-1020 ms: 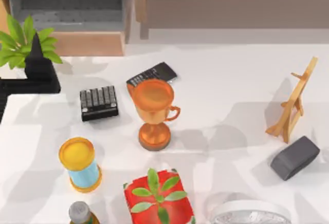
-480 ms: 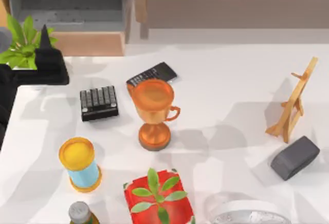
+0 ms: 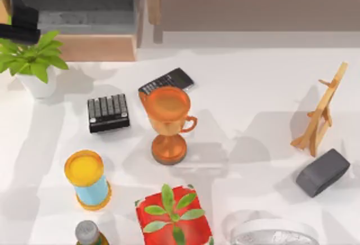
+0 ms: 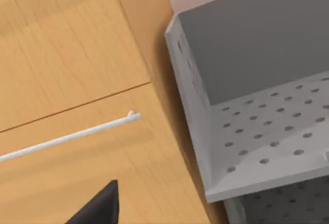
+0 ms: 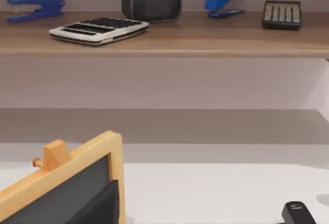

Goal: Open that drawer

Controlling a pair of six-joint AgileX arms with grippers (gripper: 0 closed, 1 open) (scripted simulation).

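Upper left, top view: boxy open compartment, dark grey interior exposed | black left gripper (image 3: 19, 25) at its left edge, finger state cannot be told | green potted plant in white pot (image 3: 34, 65) just below | black keypad (image 3: 108, 112), orange trophy cup (image 3: 167, 122) nearer centre | long wooden desk (image 3: 253, 3) upper right.

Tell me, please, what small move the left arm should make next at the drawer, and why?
Probably bring the left gripper on to the drawer's handle, to pull it open. The top view shows an open compartment, its grey inside exposed, with the gripper at its far left corner above the plant. The left wrist view shows the grey perforated inside open beside the wood panel, where the drawer with the white handle is still shut.
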